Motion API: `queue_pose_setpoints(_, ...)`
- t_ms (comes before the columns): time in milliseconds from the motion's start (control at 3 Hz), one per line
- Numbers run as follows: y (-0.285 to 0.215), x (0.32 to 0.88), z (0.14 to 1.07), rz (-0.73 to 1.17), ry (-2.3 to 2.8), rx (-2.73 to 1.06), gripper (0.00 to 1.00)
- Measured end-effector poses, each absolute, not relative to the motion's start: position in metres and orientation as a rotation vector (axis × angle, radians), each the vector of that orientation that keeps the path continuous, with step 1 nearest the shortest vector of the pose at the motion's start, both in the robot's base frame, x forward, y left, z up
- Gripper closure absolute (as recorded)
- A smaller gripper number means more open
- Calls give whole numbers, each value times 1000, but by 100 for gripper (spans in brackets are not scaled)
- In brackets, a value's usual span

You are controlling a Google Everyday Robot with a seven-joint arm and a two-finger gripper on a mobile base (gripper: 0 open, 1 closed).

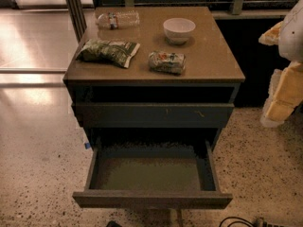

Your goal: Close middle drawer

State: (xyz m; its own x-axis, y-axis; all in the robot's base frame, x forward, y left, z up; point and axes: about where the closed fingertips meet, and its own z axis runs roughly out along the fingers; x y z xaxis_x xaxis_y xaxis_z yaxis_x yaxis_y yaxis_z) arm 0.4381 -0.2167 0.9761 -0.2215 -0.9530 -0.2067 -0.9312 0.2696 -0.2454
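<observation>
The middle drawer [151,199] is pulled far out of the dark cabinet towards me. Its plain dark front is nearest me and its flat olive-grey floor [151,174] is bare. Above it, another drawer front [151,115] with small pale scratches towards its right stands only slightly out. My gripper [280,100], with white and yellow parts, hangs at the right edge of the view. It is higher than the cabinet top, well to the right of the cabinet, and touches nothing.
On the cabinet top [213,60] are a white bowl [179,30], a plastic water bottle [117,19] lying down, a green snack bag [108,51] and a crushed can [166,62]. Cables [241,221] lie on the speckled floor at the bottom right.
</observation>
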Motion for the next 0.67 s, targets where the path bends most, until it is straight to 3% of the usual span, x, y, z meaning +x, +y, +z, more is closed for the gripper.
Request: queue_pose_setpoints(667,-209,446,987,-152,2216,-1666,0)
